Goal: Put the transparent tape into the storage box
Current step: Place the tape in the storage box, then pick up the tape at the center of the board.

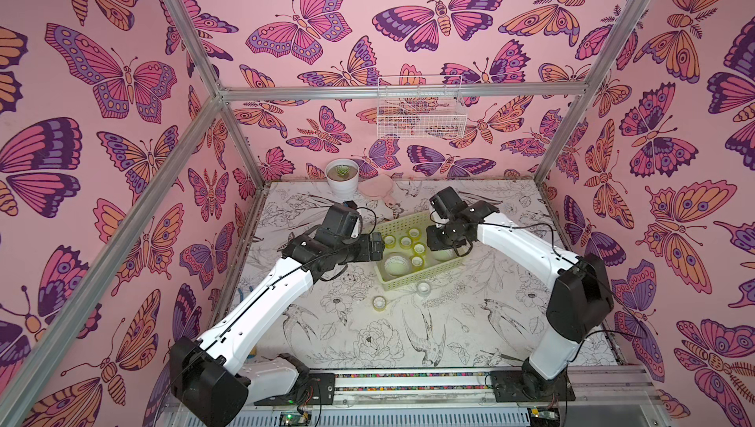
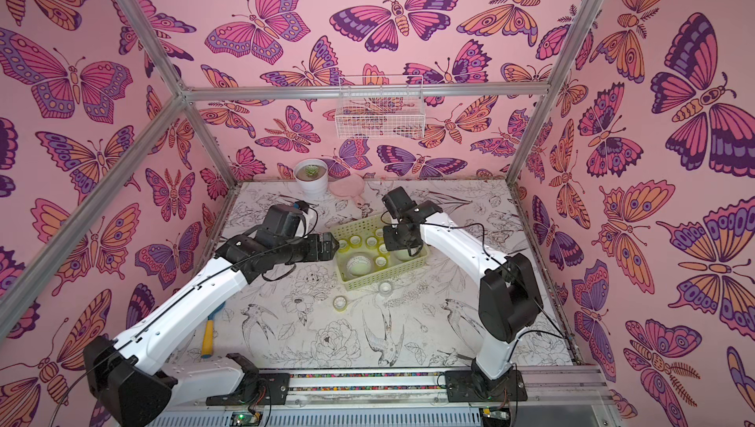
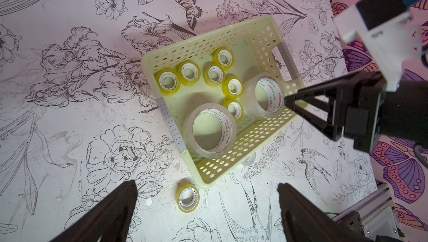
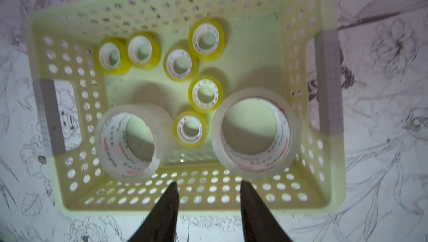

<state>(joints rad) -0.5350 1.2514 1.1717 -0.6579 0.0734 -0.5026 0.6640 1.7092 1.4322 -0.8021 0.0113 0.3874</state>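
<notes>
The left gripper (image 3: 206,184) and right gripper (image 4: 208,184) gape empty; the storage box (image 3: 243,141) half-hides what seems a clear roll (image 3: 250,161).

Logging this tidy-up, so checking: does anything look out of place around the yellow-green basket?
Yes. Two small rolls lie on the table outside the storage box: a yellow-tinted roll apart from its near wall, and a clear whitish roll close beside that wall. Nothing looks spilled or damaged.

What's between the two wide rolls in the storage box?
One small yellow roll sits in the gap between the wide rolls, inside the storage box. Clearest in the right wrist view; the left wrist view shows it too.
</notes>
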